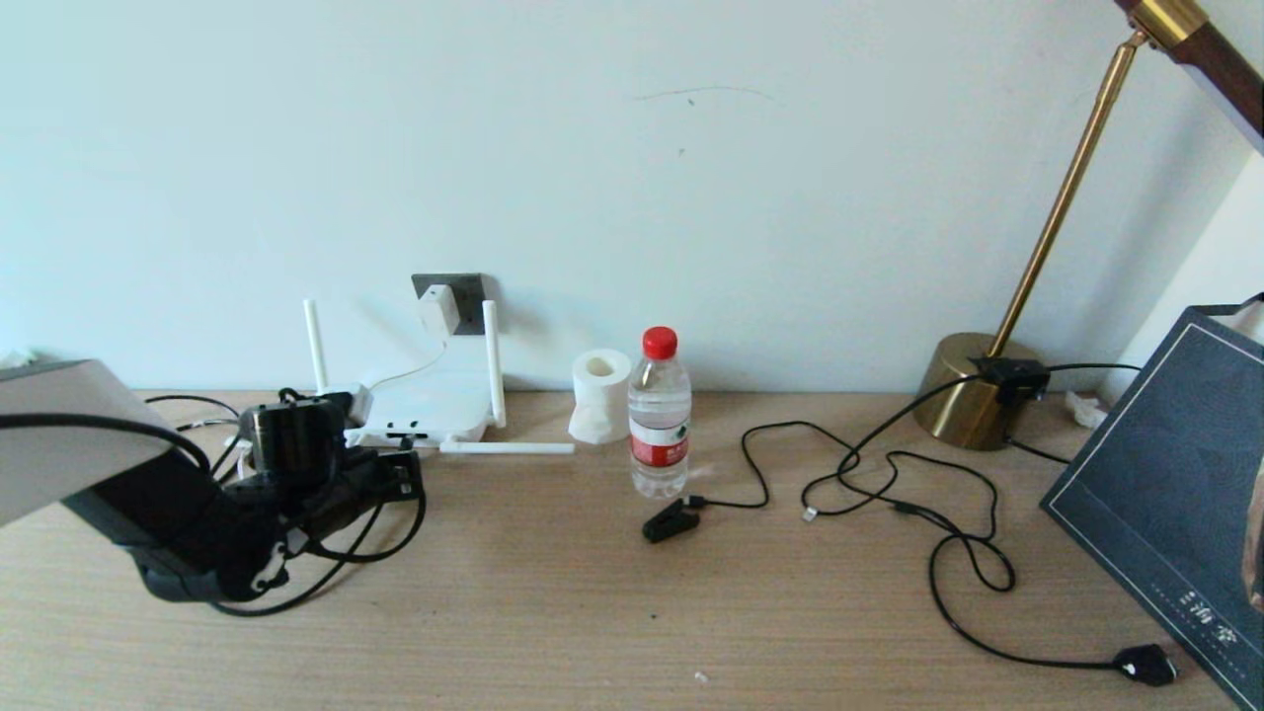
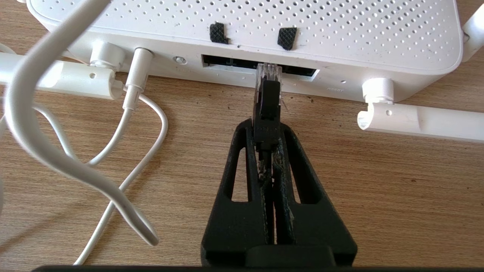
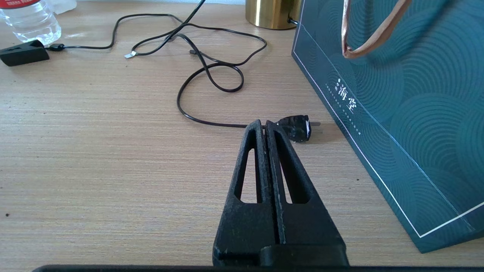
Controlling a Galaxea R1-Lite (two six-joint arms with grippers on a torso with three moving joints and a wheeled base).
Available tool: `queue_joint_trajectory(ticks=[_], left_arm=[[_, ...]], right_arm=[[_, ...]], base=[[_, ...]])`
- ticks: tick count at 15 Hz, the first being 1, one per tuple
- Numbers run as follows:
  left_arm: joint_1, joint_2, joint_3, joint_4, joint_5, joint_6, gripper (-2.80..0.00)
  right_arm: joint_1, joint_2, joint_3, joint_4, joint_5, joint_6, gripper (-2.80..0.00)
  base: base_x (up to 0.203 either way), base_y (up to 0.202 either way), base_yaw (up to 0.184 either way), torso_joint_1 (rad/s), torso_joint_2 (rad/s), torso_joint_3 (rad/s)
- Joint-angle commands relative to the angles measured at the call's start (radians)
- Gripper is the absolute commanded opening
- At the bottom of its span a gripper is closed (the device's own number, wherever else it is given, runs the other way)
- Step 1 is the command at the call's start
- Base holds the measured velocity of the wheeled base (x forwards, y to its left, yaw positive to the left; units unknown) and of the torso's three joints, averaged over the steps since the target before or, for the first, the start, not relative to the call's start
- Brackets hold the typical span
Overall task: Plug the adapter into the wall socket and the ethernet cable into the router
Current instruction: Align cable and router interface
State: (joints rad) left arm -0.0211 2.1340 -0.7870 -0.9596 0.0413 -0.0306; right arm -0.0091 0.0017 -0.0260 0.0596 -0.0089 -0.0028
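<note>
The white adapter [image 1: 437, 308] sits plugged in the dark grey wall socket [image 1: 472, 289], its thin white cord running down to the router [image 1: 427, 407]. My left gripper [image 1: 400, 481] [image 2: 267, 127] is shut on the ethernet cable [image 2: 267, 107] at its black boot. The clear plug tip [image 2: 269, 72] is at the mouth of a dark port on the router's front edge [image 2: 261, 71]; how far in it sits is not visible. My right gripper [image 3: 264, 124] is shut on nothing, low over the table near a bulky black plug [image 3: 297, 128]; it does not show in the head view.
A water bottle [image 1: 659, 415] and a paper roll [image 1: 599, 393] stand mid-table. A black clip plug [image 1: 670, 520] and looping black cords [image 1: 889, 494] lie to the right. A brass lamp [image 1: 973, 400] and dark paper bag [image 1: 1165, 494] fill the right side. Two router antennas lie flat [image 2: 423, 121].
</note>
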Motion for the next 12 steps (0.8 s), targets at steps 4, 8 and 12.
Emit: queue_joint_trajectory(ticks=[4,8,12], left_arm=[[0.000,-0.002,-0.003,-0.004,0.000,0.000,-2.80],[0.000,-0.004,-0.008,-0.004,0.000,0.001,-2.80],[0.000,-0.013,-0.008,-0.004,0.000,0.001,-2.80]], right_arm=[[0.000,0.001,0.000,0.000,0.000,0.000,-2.80],[0.000,0.001,0.000,0.000,0.000,0.000,-2.80],[0.000,0.001,0.000,0.000,0.000,0.000,-2.80]], base=[[0.000,0.000,0.000,0.000,0.00,0.000],[0.000,0.000,0.000,0.000,0.00,0.000],[0.000,0.000,0.000,0.000,0.00,0.000]])
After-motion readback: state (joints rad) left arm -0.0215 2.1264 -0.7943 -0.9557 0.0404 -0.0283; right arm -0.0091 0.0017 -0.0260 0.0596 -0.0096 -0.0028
